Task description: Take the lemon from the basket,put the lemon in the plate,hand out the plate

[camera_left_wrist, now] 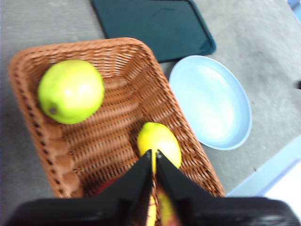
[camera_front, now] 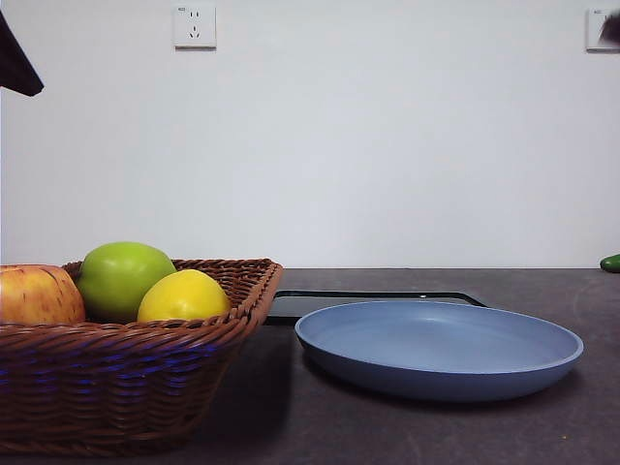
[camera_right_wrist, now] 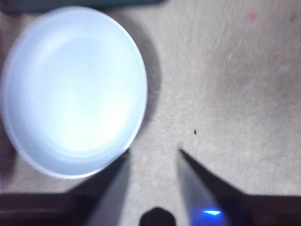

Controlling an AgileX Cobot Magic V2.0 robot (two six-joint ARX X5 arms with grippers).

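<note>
- You are facing a plain white wall (camera_front: pixel 387 145) with a socket (camera_front: pixel 194 26) high on it, above a dark grey desk (camera_front: pixel 542 426).
- Your basket (camera_front: pixel 126 387) is the biggest item, woven brown wicker standing at the near left of the desk.
- The blue-grey plate (camera_front: pixel 441 349) sits right of the basket, close beside it but not touching, and it holds nothing.
- A flat black tray (camera_front: pixel 373 298) lies just behind the plate, toward the wall.
- The left end effector (camera_left_wrist: pixel 154 157) hangs above the basket with its two jaws nearly closed, only a thin slit between them, gripping nothing; its tips point at the lemon.
- The right end effector (camera_right_wrist: pixel 153 155) hovers over bare desk just beside the plate's rim, jaws apart and holding nothing.
- A green apple (camera_front: pixel 124 279) rests in the basket, behind and left of the lemon.
- A red-yellow apple (camera_front: pixel 37 294) lies at the basket's left side, cut by the edge of the front view.
- The lemon (camera_front: pixel 184 296) is in the basket, against its right wall, the side nearest the plate.
- A small green object (camera_front: pixel 610 263) shows at the far right edge of the desk; you cannot tell what it is.
</note>
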